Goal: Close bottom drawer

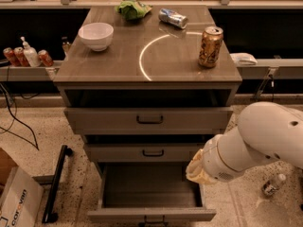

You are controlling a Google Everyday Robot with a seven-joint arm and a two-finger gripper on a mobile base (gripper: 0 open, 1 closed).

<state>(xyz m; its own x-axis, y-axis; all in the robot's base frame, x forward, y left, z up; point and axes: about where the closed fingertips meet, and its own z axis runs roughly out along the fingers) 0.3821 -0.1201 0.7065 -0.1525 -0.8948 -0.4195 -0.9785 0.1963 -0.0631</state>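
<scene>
The hand (195, 170) shows only as a tan, rounded end on the white arm (258, 143), which reaches in from the right. Whether the hand is wide or narrow cannot be told. It sits low at the right side of the bench (118, 67), level with the gap between the two lower drawers.

The bottom drawer (149, 188) lies just left of and below the hand. It is pulled well out, so its deep plain box is open to view. The drawer's right wall passes under the hand; whether they touch cannot be told. Its flat front is lower than the hand and to the left, at the picture's bottom edge, and the small black handle (154, 220) is partly cut off there.

The middle drawer (144, 152) is just left of the hand and slightly above it, its right end close by the hand. The top drawer (149, 119) is higher still, with a dark gap above its front.

Far above the hand, on the bench top, a gold can (210, 46) stands upright. Left of that can a thin arc of light curves across the surface. A silver can (173, 18) lies on its side further back, a green bag (134, 9) is beside it, and a white bowl (96, 35) stands up and to the hand's left.

On the floor to the hand's right lies a small bottle (272, 186). Well to its left are a black bar (57, 183) and a cardboard box (16, 202).
</scene>
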